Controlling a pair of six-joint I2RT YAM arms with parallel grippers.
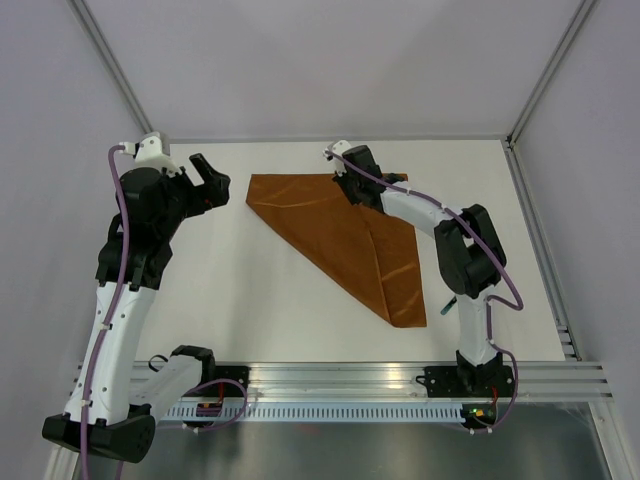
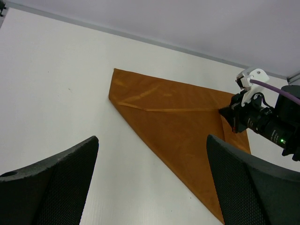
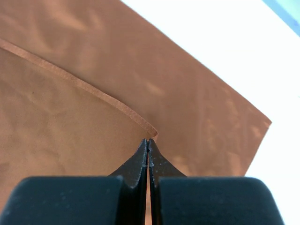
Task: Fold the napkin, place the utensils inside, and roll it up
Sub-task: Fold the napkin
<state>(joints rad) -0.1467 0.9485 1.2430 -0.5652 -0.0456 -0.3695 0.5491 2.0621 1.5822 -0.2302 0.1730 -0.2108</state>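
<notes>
The rust-orange napkin [image 1: 350, 240] lies folded into a triangle on the white table [image 1: 240, 300], its long edge running from the far left down to the near right. My right gripper [image 1: 344, 186] is at the napkin's far edge, jaws pressed together on the tip of the folded-over upper layer [image 3: 152, 134]. The left wrist view shows the napkin [image 2: 178, 126] with that gripper [image 2: 226, 112] at its far right corner. To the left of the cloth my left gripper [image 1: 209, 180] hangs above the table, wide open and holding nothing. The utensils are on the table to the right of the napkin, partly hidden by my right arm.
Grey enclosure walls meet the table at the back [image 1: 330, 138] and at the right side [image 1: 530, 210]. A metal rail [image 1: 340, 378] with the arm bases runs along the near edge. Bare white table [image 2: 56, 93] lies left of and in front of the napkin.
</notes>
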